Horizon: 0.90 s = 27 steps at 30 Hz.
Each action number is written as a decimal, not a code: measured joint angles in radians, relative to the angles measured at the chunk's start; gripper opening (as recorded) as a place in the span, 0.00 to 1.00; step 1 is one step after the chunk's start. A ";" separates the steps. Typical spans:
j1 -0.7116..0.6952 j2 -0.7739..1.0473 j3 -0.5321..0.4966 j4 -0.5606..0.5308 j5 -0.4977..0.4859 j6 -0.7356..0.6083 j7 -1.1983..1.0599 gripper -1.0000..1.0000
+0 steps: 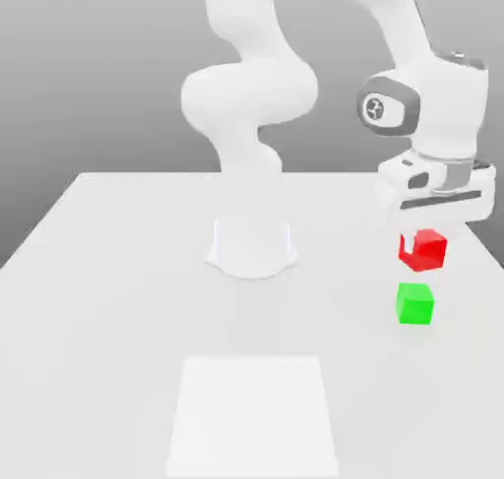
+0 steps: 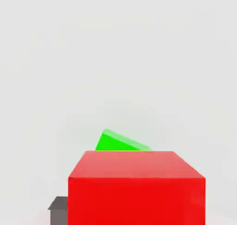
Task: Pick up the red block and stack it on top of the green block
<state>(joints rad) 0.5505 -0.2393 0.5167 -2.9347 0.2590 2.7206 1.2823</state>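
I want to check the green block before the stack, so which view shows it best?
The exterior view: there the green block appears whole, with its top and front faces clear. In the hand view, the red block covers part of it, leaving a bit of its upper portion visible.

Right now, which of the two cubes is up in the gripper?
The red cube: it is held in the gripper, above the table, whereas the green cube is outside its grip.
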 joint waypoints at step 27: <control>-0.171 0.261 0.080 0.002 -0.335 0.231 0.231 1.00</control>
<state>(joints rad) 0.3792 0.0219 0.5970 -2.9329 -0.0756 2.9512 1.5136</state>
